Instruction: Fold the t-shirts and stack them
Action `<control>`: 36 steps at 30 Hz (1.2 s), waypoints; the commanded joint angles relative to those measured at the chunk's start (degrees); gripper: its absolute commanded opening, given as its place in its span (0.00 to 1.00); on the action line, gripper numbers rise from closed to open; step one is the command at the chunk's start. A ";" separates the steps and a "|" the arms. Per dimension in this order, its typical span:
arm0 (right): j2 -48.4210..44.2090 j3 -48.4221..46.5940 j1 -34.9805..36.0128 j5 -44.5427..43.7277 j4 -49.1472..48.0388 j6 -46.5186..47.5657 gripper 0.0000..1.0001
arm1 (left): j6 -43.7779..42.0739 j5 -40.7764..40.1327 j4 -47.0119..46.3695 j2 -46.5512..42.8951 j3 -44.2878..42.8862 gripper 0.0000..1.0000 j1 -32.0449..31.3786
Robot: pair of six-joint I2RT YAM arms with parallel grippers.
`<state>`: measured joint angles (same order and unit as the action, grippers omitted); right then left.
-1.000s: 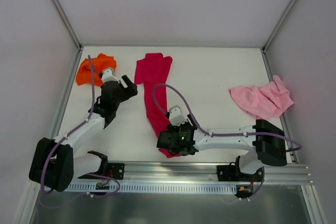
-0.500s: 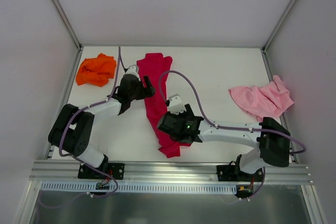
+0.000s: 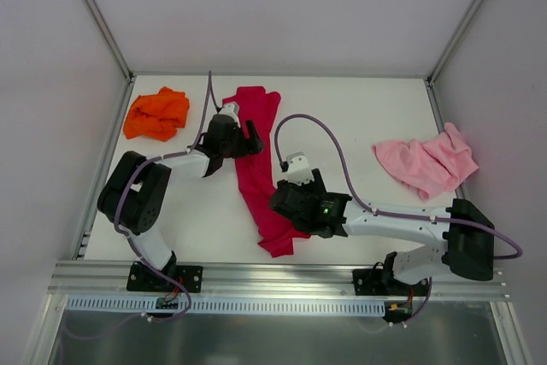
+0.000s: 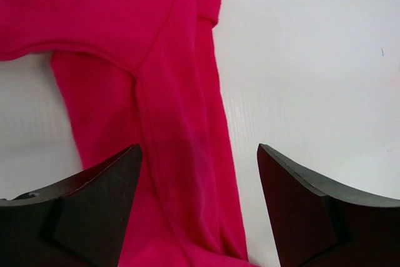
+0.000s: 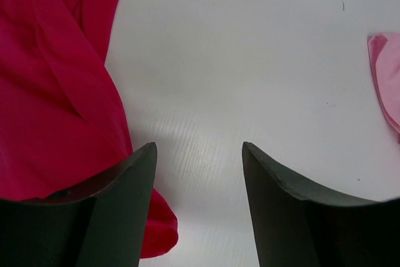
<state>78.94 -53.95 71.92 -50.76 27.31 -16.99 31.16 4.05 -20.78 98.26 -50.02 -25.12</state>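
Three t-shirts lie on the white table. The crimson t-shirt stretches as a long strip toward the near edge. The orange t-shirt is bunched at the far left, and the pink t-shirt is crumpled at the right. My left gripper hangs open over the crimson strip's upper part. In the left wrist view a band of crimson t-shirt runs between its fingers, left gripper. My right gripper is open at the strip's right edge. In its wrist view bare table lies between the fingers, right gripper, with the crimson t-shirt at its left finger.
Grey walls close in the table on three sides, with metal posts at the far corners. A metal rail runs along the near edge under the arm bases. A sliver of the pink t-shirt shows at the right of the right wrist view.
My left arm swung right, from beside the orange t-shirt to over the crimson one. My right gripper moved slightly away along the crimson strip, its jaws a little narrower.
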 commanded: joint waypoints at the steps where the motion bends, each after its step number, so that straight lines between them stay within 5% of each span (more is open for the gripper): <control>1: 0.33 2.18 0.06 -0.39 -7.17 0.91 0.62 | 0.92 1.92 -3.74 2.36 -3.76 0.75 -0.80; 17: 6.14 7.37 -0.47 1.28 -13.86 1.35 0.64 | 2.59 5.26 -4.62 13.89 -12.12 0.75 -0.80; 20: 6.32 8.51 -0.47 5.31 -15.17 2.05 0.66 | 3.12 5.96 -4.62 13.72 -12.73 0.75 -0.89; 27: 3.77 17.03 -0.29 31.06 -31.87 6.71 0.67 | 3.47 6.84 -1.38 15.64 -18.69 0.75 -0.63; 36: 5.26 15.46 6.30 28.17 -29.15 8.64 0.68 | 5.05 9.92 1.62 19.95 -25.57 0.75 -0.19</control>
<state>84.49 -37.17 76.36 -24.49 -0.86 -9.61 35.00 12.29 -18.33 117.60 -73.34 -25.47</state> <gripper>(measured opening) 0.678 0.750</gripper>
